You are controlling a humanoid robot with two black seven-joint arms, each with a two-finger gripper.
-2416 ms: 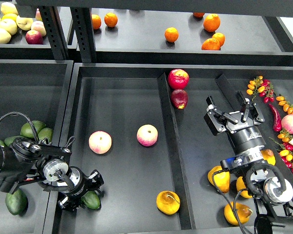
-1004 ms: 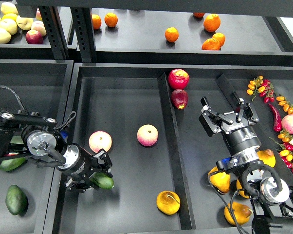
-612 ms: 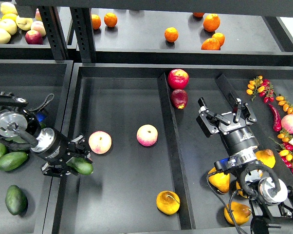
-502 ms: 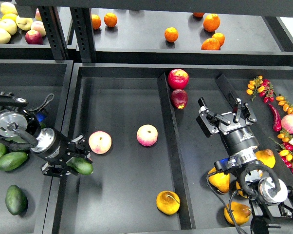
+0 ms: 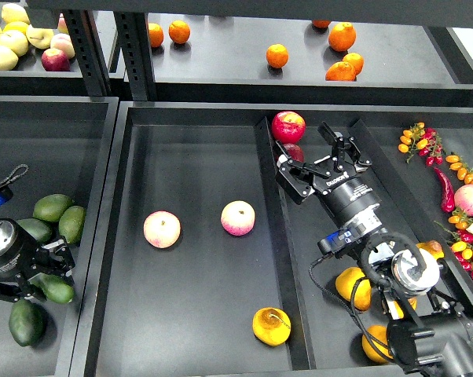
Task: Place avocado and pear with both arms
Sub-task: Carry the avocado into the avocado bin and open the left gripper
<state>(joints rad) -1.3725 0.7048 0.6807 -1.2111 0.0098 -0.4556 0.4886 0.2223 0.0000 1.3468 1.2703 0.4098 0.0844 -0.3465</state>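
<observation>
My left gripper [image 5: 46, 276] is at the lower left, over the left bin, and is shut on the dark green avocado [image 5: 58, 290]. The pear [image 5: 271, 326], golden yellow-orange with brown blotches and a thin stem, lies at the front of the middle tray [image 5: 197, 314], near the divider. My right gripper [image 5: 320, 167] is open and empty over the divider at the back of the right bin. It is next to a dark red apple [image 5: 290, 149] and far from the pear.
Two peaches [image 5: 162, 228] [image 5: 238, 217] lie mid-tray. Paler avocados [image 5: 53, 207] and another dark one [image 5: 24, 322] lie in the left bin. A red apple [image 5: 288, 126] sits at the divider's back. Yellow fruits [image 5: 353, 286] lie under my right arm. Oranges [image 5: 276, 56] are on the shelf.
My left gripper carried the avocado left, out of the middle tray, to over the left bin. My right gripper moved left and back toward the red apples, still open.
</observation>
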